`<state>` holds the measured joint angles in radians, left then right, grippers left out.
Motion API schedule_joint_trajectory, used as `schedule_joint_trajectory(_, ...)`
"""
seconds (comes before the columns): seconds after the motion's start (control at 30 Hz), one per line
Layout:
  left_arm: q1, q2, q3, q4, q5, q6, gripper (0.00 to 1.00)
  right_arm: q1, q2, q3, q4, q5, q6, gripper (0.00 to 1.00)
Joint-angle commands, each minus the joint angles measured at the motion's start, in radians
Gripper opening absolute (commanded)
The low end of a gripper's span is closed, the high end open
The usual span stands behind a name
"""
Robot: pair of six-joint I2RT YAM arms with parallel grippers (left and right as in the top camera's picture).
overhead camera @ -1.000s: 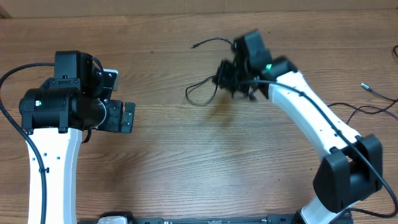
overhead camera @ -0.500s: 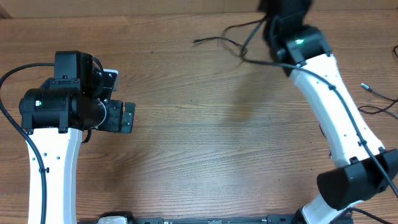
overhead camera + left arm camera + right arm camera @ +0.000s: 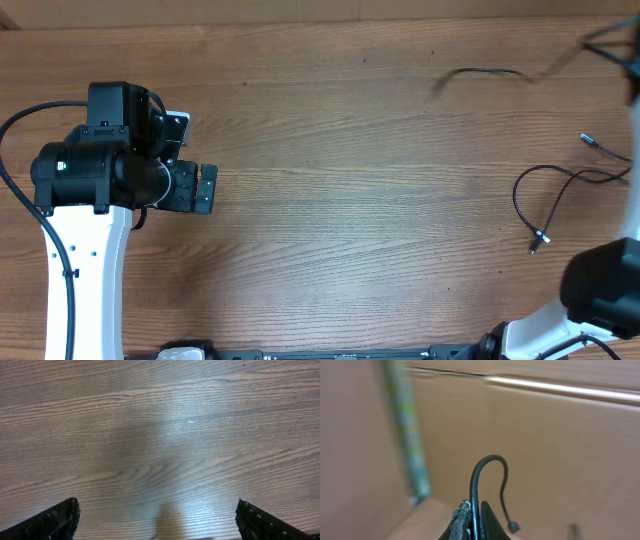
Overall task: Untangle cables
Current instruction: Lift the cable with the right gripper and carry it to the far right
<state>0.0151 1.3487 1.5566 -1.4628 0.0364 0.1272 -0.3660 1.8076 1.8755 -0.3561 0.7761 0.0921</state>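
In the right wrist view my right gripper [image 3: 474, 510] is shut on a thin black cable [image 3: 485, 467] that arches up from the jaws and hangs down to a small dark plug. In the overhead view that cable [image 3: 490, 73] trails blurred across the far right of the table, and the right gripper itself is out of frame at the top right. Another black cable [image 3: 548, 195] with a silvery plug lies looped at the right edge. My left gripper [image 3: 205, 188] is open and empty over bare wood at the left; its fingertips show in the left wrist view [image 3: 160, 520].
The wooden table [image 3: 350, 200] fills the overhead view. A cardboard wall [image 3: 560, 435] stands behind the held cable in the right wrist view. The right arm's base [image 3: 600, 290] sits at the lower right, the left arm's [image 3: 85, 260] at the lower left.
My right arm has swung from the table's far middle up and to the right, pulling one cable with it. A second cable now lies uncovered at the right. The left arm has not moved.
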Motion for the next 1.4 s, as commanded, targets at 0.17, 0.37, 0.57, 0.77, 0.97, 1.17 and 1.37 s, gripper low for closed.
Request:
schedule_joint_trajectory(0.17,0.006,0.004,0.005,0.0,-0.003,0.0,1.0,-0.197,-0.005,0.021,-0.023,-0.302,-0.004,0.04)
schedule_joint_trajectory(0.37,0.006,0.004,0.005,0.0,-0.003,0.0,1.0,-0.206,0.04,0.021,-0.052,-0.353,0.015,0.04)
schedule_joint_trajectory(0.57,0.006,0.004,0.005,0.0,-0.003,0.0,1.0,-0.203,0.117,0.021,-0.113,-0.423,0.016,0.04)
schedule_joint_trajectory(0.77,0.006,0.004,0.005,0.0,-0.003,0.0,1.0,-0.203,0.194,0.02,-0.175,-0.435,0.016,0.58)
schedule_joint_trajectory(0.97,0.006,0.004,0.005,0.0,-0.003,0.0,1.0,-0.202,0.212,0.02,-0.213,-0.6,0.016,1.0)
schedule_joint_trajectory(1.17,0.006,0.004,0.005,0.0,-0.003,0.0,0.99,-0.171,0.212,0.02,-0.267,-0.847,0.015,1.0)
schedule_joint_trajectory(1.37,0.006,0.004,0.005,0.0,-0.003,0.0,1.0,-0.104,0.212,0.02,-0.33,-1.093,0.015,1.0)
